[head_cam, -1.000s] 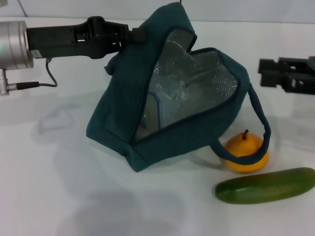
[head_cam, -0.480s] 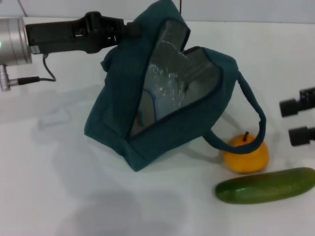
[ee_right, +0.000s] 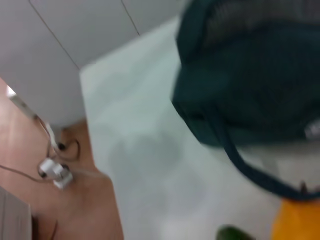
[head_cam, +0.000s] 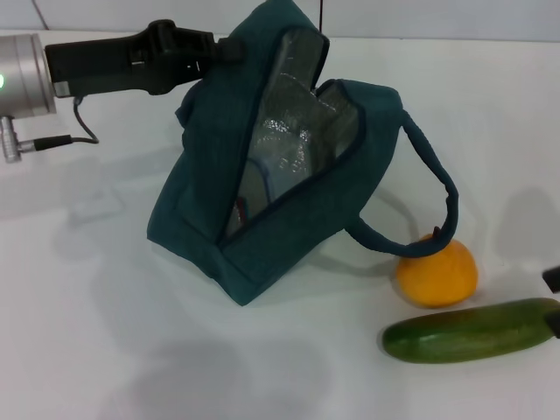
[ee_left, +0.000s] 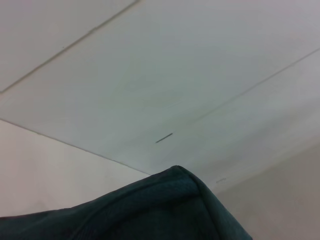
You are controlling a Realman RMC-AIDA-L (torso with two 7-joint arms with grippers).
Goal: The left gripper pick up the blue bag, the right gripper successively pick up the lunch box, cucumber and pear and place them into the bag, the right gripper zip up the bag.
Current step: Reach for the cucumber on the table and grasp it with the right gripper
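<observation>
The left gripper is closed on the top edge of the blue bag, holding that side up so the bag leans open toward the viewer. Its black body and silver wrist stretch away toward nine o'clock. Through the bag's open mouth, silver lining shows, and low inside sits the lunch box (only part of its clear wall and blue rim is visible). One bag handle loops out toward four o'clock and drapes onto the pear, which rests on the white table. The cucumber lies just in front of the pear at five o'clock, close beside it. The right gripper barely shows at the table's three o'clock edge, near the cucumber's end; I cannot tell whether its fingers are open or closed.
</observation>
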